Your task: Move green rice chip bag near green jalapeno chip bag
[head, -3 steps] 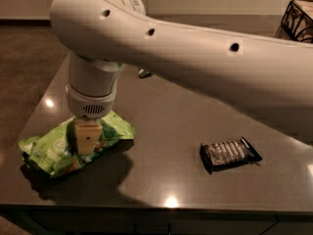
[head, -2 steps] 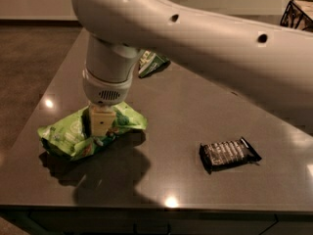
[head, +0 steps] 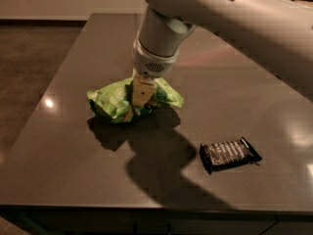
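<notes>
Half the job looked done to me: the hand [head: 142, 93] was clenched on the rice bag [head: 111, 100], holding it seemingly just off the surface [head: 68, 173], left of centre. I could not see the jalapeno bag, so carrying and setting down remained.

Dim overhead light: we are seeing glare spots [head: 49, 103] on the table [head: 73, 173], and the tool [head: 142, 93], clamping the green rice chip bag [head: 110, 102] mid-table, is casting dark shadow [head: 156, 163].
</notes>
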Controlling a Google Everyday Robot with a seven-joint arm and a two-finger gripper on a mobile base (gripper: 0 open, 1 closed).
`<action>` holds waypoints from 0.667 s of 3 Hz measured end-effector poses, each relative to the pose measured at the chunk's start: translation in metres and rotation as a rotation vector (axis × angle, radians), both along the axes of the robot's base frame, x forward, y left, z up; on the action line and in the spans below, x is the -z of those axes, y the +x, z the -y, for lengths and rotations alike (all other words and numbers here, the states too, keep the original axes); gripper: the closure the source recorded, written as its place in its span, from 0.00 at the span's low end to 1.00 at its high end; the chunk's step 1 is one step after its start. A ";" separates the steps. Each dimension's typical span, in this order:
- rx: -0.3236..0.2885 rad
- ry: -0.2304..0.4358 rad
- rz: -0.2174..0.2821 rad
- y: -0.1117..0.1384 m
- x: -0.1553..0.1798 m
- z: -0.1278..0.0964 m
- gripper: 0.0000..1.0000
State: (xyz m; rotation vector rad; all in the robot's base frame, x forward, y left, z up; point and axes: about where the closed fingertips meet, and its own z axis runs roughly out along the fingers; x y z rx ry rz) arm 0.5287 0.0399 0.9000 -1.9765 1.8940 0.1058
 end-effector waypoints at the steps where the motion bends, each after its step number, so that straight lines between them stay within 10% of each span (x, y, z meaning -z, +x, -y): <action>1: 0.099 -0.002 0.018 0.035 0.001 0.044 1.00; 2: 0.183 -0.004 0.034 0.066 0.003 0.083 1.00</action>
